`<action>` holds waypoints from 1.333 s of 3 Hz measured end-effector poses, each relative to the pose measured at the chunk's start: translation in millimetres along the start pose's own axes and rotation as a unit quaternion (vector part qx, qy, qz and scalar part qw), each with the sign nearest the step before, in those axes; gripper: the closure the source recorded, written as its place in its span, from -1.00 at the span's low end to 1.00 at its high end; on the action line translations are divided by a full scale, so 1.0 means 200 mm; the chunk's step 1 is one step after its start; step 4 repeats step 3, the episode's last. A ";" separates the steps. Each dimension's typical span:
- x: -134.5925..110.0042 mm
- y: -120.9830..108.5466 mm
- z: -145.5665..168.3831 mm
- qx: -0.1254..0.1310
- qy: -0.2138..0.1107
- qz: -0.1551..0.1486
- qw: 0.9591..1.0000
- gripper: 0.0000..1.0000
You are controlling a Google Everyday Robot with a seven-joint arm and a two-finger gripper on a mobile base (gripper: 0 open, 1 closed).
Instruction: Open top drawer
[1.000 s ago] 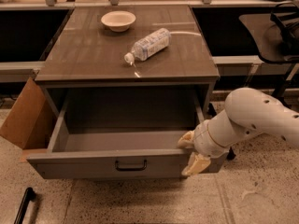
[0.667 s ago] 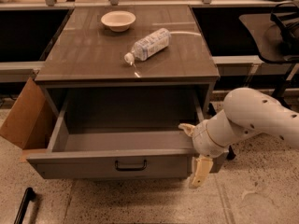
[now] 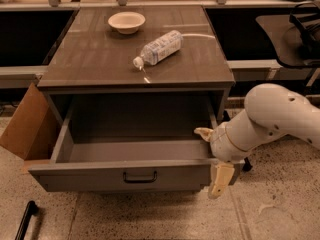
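The top drawer (image 3: 90, 176) of the grey cabinet stands pulled far out, and its deep grey box looks empty. Its small black bar handle (image 3: 140, 177) sits at the centre of the front. My gripper (image 3: 212, 160), on a white arm coming in from the right, is at the drawer's right front corner, well clear of the handle. Its fingers are spread apart: one cream fingertip (image 3: 203, 132) is over the drawer's right wall, the other (image 3: 219, 181) hangs beside the drawer front. It holds nothing. No other drawers show.
A clear plastic bottle (image 3: 159, 48) lies on the cabinet top (image 3: 90, 64), with a white bowl (image 3: 126, 21) behind it. A cardboard flap (image 3: 27, 126) leans at the cabinet's left. A black bar (image 3: 25, 219) lies on the floor at front left. A dark chair (image 3: 300, 34) stands at the right.
The gripper's fingers have spread apart, the lower one swinging down beside the drawer front. The drawer has stayed pulled out and the arm has barely moved.
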State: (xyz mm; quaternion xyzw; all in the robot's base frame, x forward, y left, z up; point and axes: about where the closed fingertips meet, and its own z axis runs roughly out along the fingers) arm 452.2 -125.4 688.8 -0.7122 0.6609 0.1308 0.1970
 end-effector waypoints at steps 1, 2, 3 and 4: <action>0.02 -0.05 -0.25 0.013 0.019 -0.018 1.000 -1.00; 0.00 -0.12 -0.51 0.042 0.041 -0.042 0.997 -1.00; -0.06 -0.19 -0.75 0.081 0.061 -0.073 0.992 -1.00; -0.06 -0.19 -0.75 0.081 0.061 -0.073 0.992 -1.00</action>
